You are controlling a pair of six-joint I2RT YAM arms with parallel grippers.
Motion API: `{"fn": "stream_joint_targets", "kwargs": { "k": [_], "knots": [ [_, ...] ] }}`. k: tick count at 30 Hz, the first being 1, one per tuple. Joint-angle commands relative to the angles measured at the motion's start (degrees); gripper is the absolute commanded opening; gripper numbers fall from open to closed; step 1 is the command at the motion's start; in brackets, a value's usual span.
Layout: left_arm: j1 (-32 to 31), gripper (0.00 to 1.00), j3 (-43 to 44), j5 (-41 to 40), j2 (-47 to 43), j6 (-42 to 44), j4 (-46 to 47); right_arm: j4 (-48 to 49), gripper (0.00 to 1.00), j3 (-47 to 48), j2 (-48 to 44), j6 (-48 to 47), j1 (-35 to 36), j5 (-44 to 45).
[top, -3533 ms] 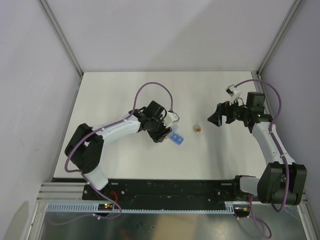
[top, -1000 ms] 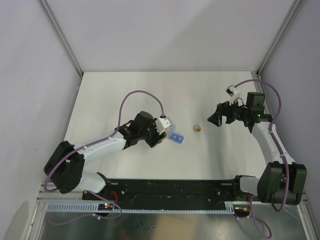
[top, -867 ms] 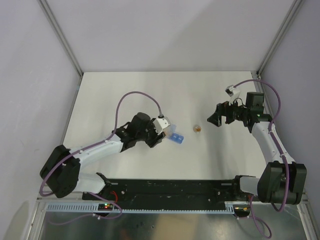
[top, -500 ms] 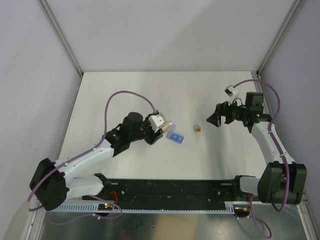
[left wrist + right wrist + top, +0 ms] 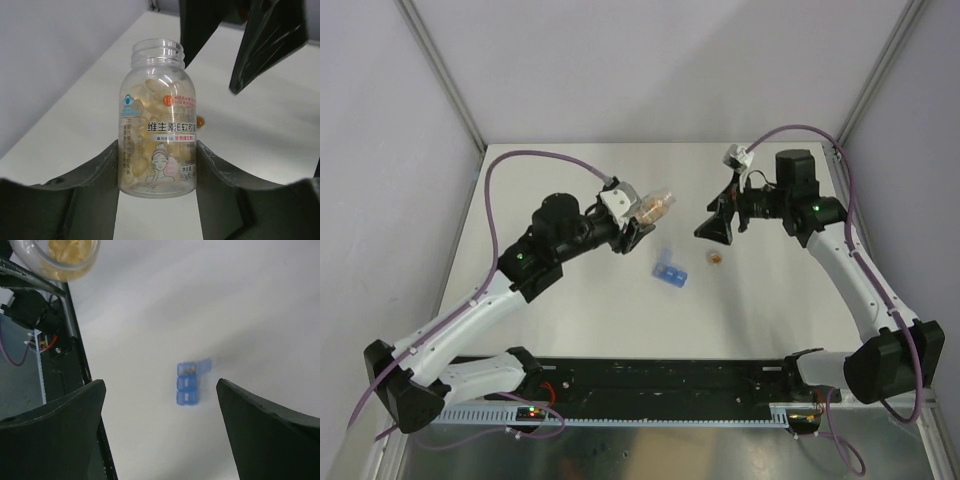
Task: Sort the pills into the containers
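Below frame centre, the small light-blue plastic pill box lies on the worktop. Upper left of it, the uncapped clear plastic bottle of yellow capsules has been raised, clamped in the left pincer. The right pincer, wide open and empty, has been swung inward; a handover of the bottle seems next.

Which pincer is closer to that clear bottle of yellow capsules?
Left. The left pincer grips the bottle by its sides; the right pincer hangs open beyond its mouth, not touching.
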Motion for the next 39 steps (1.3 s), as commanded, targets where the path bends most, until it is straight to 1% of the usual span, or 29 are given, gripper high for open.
{"fn": "stream_joint_targets", "kwargs": {
  "k": [1,6,14,23,39],
  "knots": [
    [-0.3,0.0,6.9,3.5,1.2,-4.5,-1.9,2.2,1.0,6.9,3.2,5.0,2.9,-0.6],
    [-0.4,0.0,11.1,6.4,2.7,-8.6,-4.1,4.7,0.99,13.0,6.9,9.2,4.1,0.7],
    [-1.2,0.0,12.7,6.5,4.0,-8.7,-6.2,6.1,0.99,19.9,9.7,14.2,5.7,0.3],
    [-1.9,0.0,12.2,4.8,5.8,-7.3,-6.3,4.5,0.99,21.2,9.1,14.1,8.6,1.5],
    [-2.2,0.0,13.0,1.0,9.8,-5.7,-6.4,2.1,0.99,21.6,7.8,14.3,9.8,2.4]
  ]
}}
